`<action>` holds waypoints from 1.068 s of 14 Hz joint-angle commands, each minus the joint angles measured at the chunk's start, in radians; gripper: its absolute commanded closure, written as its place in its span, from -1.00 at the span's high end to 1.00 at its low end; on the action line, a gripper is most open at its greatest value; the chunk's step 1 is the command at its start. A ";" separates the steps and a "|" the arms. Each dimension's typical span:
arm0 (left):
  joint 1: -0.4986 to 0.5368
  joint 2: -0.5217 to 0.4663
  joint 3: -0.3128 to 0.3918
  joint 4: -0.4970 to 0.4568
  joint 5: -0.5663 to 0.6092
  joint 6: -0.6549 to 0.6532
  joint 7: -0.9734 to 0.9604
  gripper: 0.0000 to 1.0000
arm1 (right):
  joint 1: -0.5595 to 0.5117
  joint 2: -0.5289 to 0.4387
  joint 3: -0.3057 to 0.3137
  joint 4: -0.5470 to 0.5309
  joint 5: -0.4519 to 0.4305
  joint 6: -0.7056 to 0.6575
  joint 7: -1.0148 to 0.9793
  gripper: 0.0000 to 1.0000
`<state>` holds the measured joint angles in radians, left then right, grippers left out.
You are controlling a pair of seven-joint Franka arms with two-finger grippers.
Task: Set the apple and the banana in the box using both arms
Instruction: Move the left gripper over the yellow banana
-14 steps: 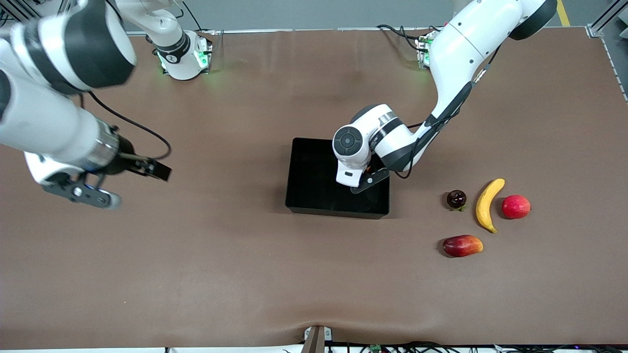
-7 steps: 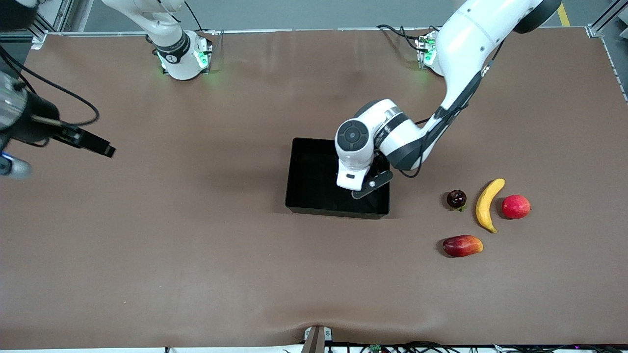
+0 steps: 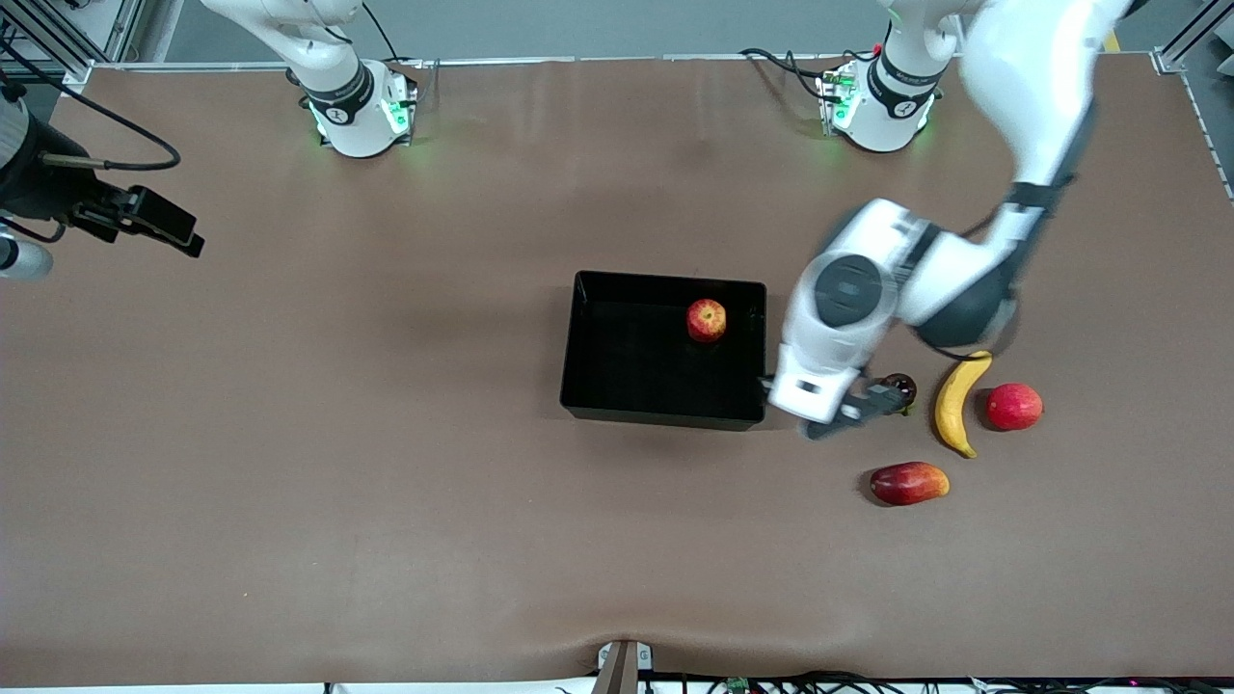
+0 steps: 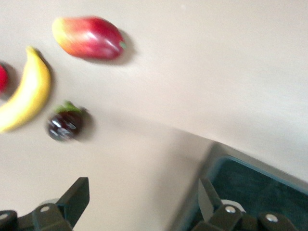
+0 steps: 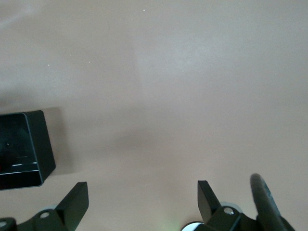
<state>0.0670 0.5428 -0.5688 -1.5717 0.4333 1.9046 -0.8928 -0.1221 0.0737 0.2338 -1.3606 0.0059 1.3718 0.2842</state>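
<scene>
One fruit down, one to go. Apple sitting in the box, close to the wall on the robots' side, touching no gripper. Banana lying flat on the table, toward the left arm's end, with a plain red round fruit just beside it, a small dark fruit close on its box side, and a long red-and-yellow fruit nearer to the front camera.

Left gripper hanging over bare table between the box and the dark fruit, fingers spread wide, nothing between them. Right gripper far off at the right arm's end of the table, also spread wide and holding nothing, waiting.

Probably a light banana, with smooth skin that could slip. Soft too if real, so a hard squeeze could bruise it; cannot tell real from toy. Best grabbed across the fat middle, fingers on the two long sides, not at the thin tips where it could swing or spin. Curved shape, so likely to roll or tip a bit when pinched. Other fruits close by, so easy to bump one on the way down. Better to come straight down from above.
</scene>
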 commanded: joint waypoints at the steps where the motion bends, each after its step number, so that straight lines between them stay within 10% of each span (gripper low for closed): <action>1: 0.084 -0.037 -0.009 -0.036 0.004 -0.019 0.231 1.00 | -0.013 -0.071 -0.030 -0.104 -0.007 0.053 -0.176 1.00; 15: 0.416 -0.009 -0.005 -0.336 0.114 0.352 0.845 0.94 | 0.047 -0.068 -0.169 -0.066 0.049 0.027 -0.312 1.00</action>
<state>0.4512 0.5361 -0.5646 -1.8549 0.5006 2.1870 -0.0583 -0.0867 0.0246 0.0819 -1.4202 0.0378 1.4115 0.0021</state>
